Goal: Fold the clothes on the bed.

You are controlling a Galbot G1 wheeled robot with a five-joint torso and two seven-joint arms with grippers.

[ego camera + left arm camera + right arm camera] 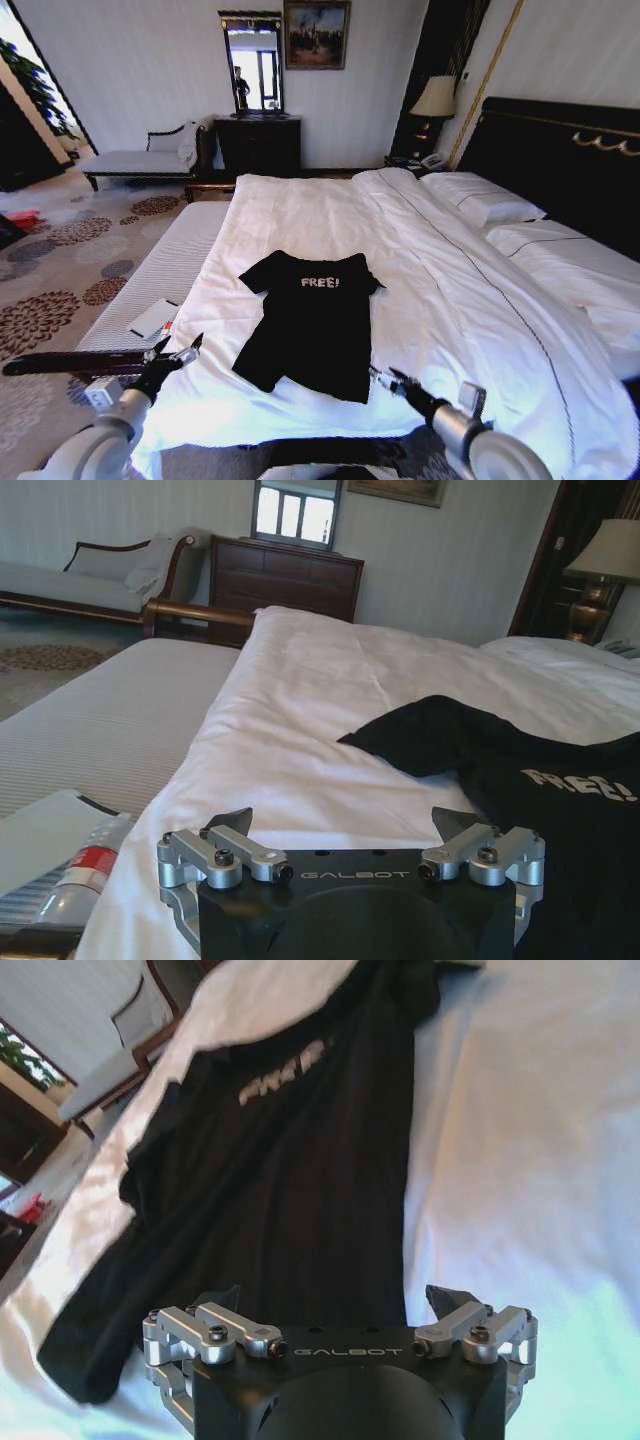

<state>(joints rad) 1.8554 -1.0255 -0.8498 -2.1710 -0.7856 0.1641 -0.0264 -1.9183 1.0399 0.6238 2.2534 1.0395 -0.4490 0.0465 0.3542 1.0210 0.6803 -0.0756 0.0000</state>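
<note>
Both claws hover spread wide at the near edge of the bed [300, 215], the left claw [178, 352] off the shirt's lower left corner and the right claw [385, 378] at its lower right hem. Beyond them the black T-shirt [312, 325] lies flat, "FREE!" upward, on the white duvet [440, 300]. It looks light, limp and prone to bunching, so pinching hem corners or shoulder seams seems best.

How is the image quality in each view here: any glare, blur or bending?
Head view: straight walls bow at the edges, and the white bed glares bluish near the T-shirt. Left wrist view: even light, the shirt lettering slightly soft, the left gripper sharp and open. Right wrist view: the sheet is washed out with a greenish tinge, the lettering blurred, the right gripper open.
</note>
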